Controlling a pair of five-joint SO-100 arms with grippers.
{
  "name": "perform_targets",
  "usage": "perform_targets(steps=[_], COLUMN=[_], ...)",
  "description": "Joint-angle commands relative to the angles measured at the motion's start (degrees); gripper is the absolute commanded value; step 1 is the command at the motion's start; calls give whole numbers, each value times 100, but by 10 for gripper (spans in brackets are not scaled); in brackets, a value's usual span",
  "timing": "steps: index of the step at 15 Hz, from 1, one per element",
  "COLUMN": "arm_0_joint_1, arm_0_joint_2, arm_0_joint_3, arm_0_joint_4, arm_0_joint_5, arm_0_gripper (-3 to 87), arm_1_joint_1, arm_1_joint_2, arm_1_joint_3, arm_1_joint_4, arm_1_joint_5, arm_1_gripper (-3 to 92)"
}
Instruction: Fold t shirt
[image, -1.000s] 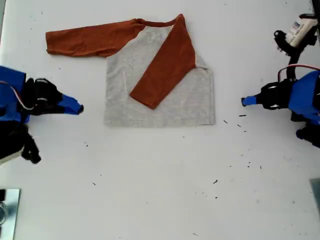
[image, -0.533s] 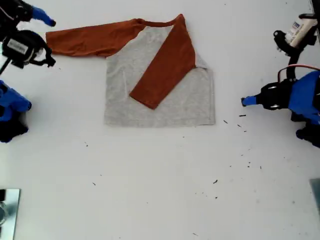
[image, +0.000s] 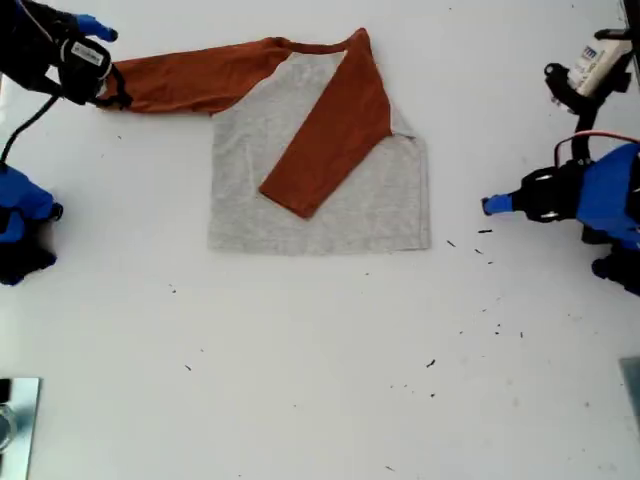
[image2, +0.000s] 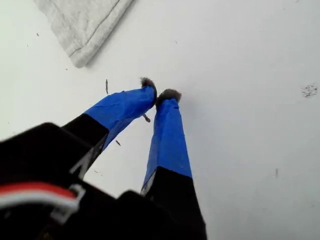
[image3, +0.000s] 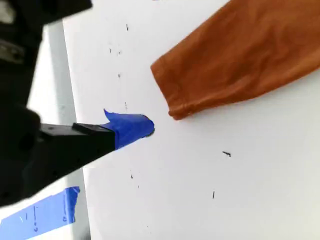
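Note:
The t shirt (image: 350, 215) lies flat at the far middle of the white table, grey body up. One rust-orange sleeve (image: 330, 140) is folded diagonally across the body. The other sleeve (image: 190, 78) stretches out toward the exterior view's left, and its cuff (image3: 175, 95) shows in the second wrist view. My second gripper (image: 97, 30) hovers at that cuff; only one blue finger (image3: 131, 128) shows, just off the cuff's edge. My first gripper (image2: 159, 95) is shut on nothing and rests low over bare table at the exterior view's right (image: 492, 204), near the shirt's grey hem corner (image2: 80, 30).
A white-labelled part (image: 598, 62) sticks up at the exterior view's far right. A metal piece (image: 15, 415) sits at that view's near left corner. Dark specks (image: 431, 363) dot the table. The table edge and blue tape (image3: 42, 216) lie close behind my second gripper.
The second arm swung from the middle of the exterior view's left edge up to the far left, then eased in to the outstretched sleeve's cuff. The first arm and the shirt stayed put.

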Motion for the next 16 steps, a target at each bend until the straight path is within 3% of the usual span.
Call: perform_targets(steps=[1, 5, 7, 9, 12, 16], arm_0_joint_1=[-167, -220, -211, -158, 343, 2725], arm_0_joint_2=[-105, -853, -1318, -976, -123, 325], arm_0_joint_3=[457, 1037, 958, 861, 352, -1222], arm_0_joint_4=[-773, -1767, -1995, -2021, -1433, -633], arm_0_joint_5=[62, 167, 272, 316, 88, -1283], arm_0_gripper=[376, 272, -2, -3, -3, -3], arm_1_joint_1=[-70, -123, -132, -193, -211, -167], arm_1_joint_2=[62, 62, 62, 62, 62, 62], arm_1_joint_3=[316, 316, 316, 316, 316, 316], arm_1_joint_4=[-53, -35, -26, -26, -18, -18], arm_1_joint_5=[-132, -79, -62, -26, 0, 0], arm_1_gripper=[36, 36, 36, 36, 36, 36])
